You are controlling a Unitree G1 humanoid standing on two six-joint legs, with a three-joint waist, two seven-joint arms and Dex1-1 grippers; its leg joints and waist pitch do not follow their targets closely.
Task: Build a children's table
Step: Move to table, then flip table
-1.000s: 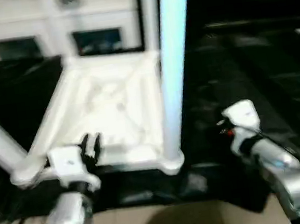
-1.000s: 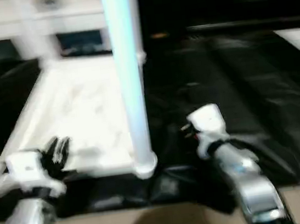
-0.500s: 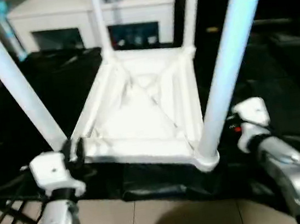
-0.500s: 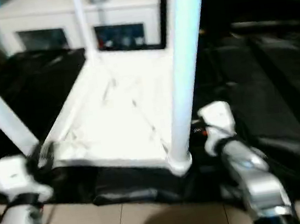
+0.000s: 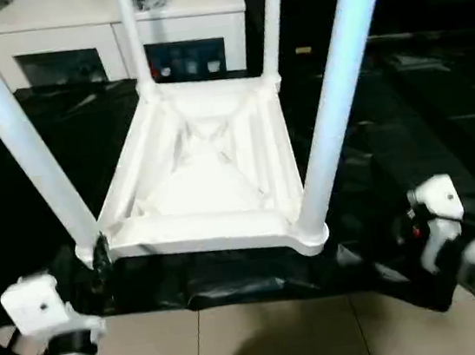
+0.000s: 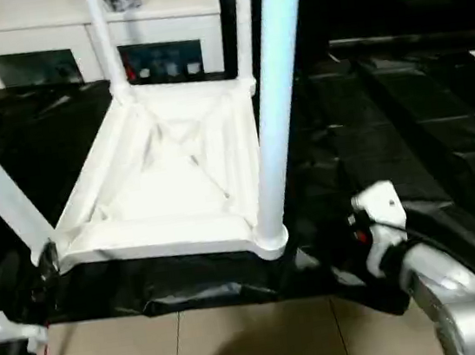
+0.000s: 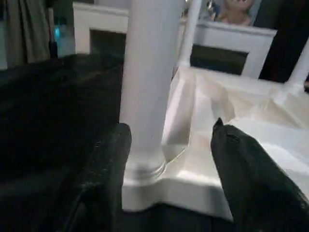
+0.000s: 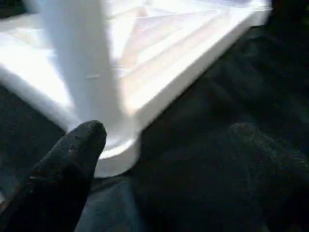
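The table (image 5: 206, 168) lies upside down on a black plastic sheet (image 5: 405, 120), and four legs are seen standing up from its corner sockets. The assembly looks close to done; what seems left is a check that each leg is fully seated, then the turning over.

The left gripper (image 7: 166, 159) sits at the near left corner, its jaws spread to either side of the near left leg (image 7: 147, 77) without touching it. The right gripper (image 8: 164, 159) is held just beside the near right leg (image 5: 333, 104), jaws wide apart and nothing between them.

For a good seating check, each leg would best be gripped low, near the socket collar, and pressed straight down along its own line; a sideways push could rock the light top on the slippery sheet. For turning over, the rim should probably be held from both sides at once.

The top is white moulded plastic, rectangular, with raised ribs running diagonally to the centre and rounded corner sockets. The legs are smooth, slightly tapered white tubes, likely slick under the black fingers (image 7: 104, 169). The sheet is glossy and creased. A white cabinet (image 5: 105, 37) with dark glass fronts stands behind.
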